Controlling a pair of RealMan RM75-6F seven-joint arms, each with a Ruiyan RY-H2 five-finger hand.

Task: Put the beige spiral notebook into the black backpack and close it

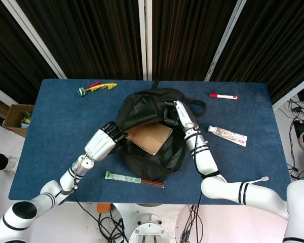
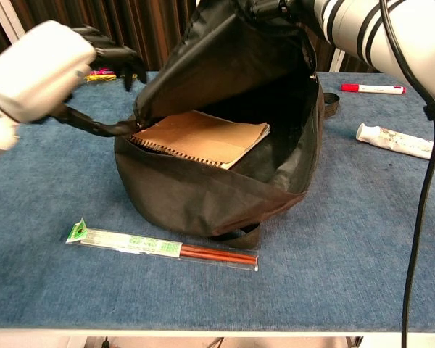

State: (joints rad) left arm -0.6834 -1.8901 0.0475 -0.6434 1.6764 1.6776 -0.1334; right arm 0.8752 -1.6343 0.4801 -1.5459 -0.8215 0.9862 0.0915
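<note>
Blue-clothed table [image 1: 61, 121] before dark curtains. Beige spiral notebook [image 1: 148, 137] — lodged flat inside the gaping black backpack [image 1: 142, 109], spiral edge toward the front lip. The upper flap is held raised by the right hand [image 1: 178, 112], fingers closed on its rim. The left hand [image 1: 105, 140] is seen just left of the backpack, fingers spread open. Packaged chopsticks [image 2: 163, 247] lie in front of the backpack; marker [image 1: 223, 96] and tube [image 1: 227, 135] to its right — well apart.
</note>
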